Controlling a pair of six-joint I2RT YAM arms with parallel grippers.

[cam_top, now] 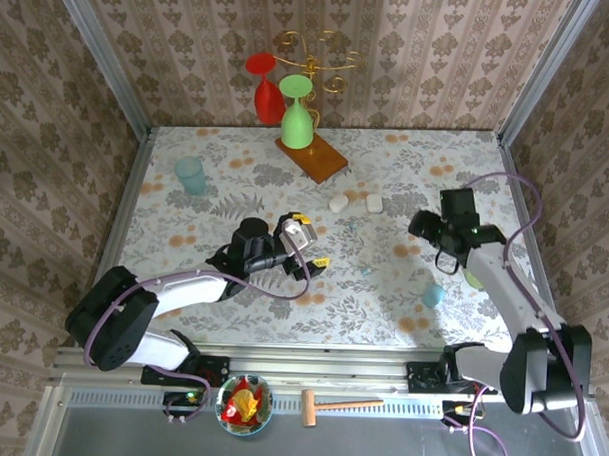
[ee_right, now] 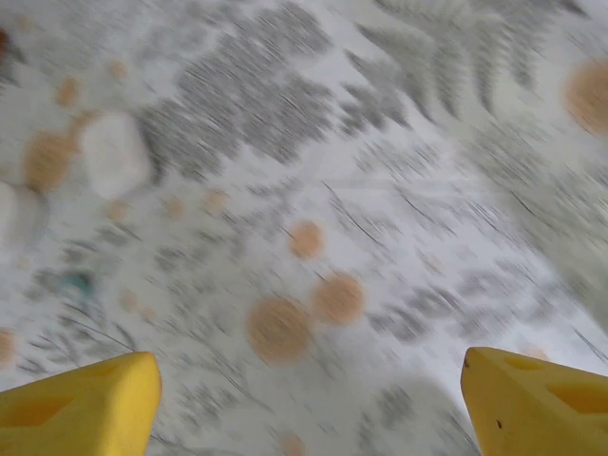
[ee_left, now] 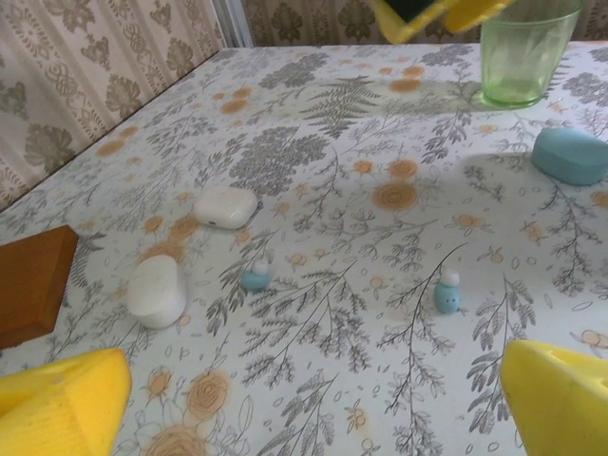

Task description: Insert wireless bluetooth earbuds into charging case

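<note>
While the left pincer [ee_left: 313,394] hangs low over the floral counter [ee_left: 380,123], its yellow fingers [ee_left: 62,404] sit in the bottom corners of the left wrist view. They're spread wide with nothing between them. Both buds are just lying loose on the counter. The first earbud [ee_left: 256,275] is a bit left of centre and the second earbud [ee_left: 447,294] is right of centre. Each is pale blue with a white tip, and they're well apart. The rounder white case [ee_left: 157,290] is near the first one on its left, and the squarer white case [ee_left: 225,206] is a little above it. Both look shut. A teal case [ee_left: 570,155] sits at the right edge, with a green cup [ee_left: 522,52] in the upper right and a wooden board [ee_left: 28,280] at the left edge.

The right wrist view is badly smeared, but the right pincer [ee_right: 309,399] is wide open too and holding nothing. There's a white blob in its upper left, and I can't tell what it is.
</note>
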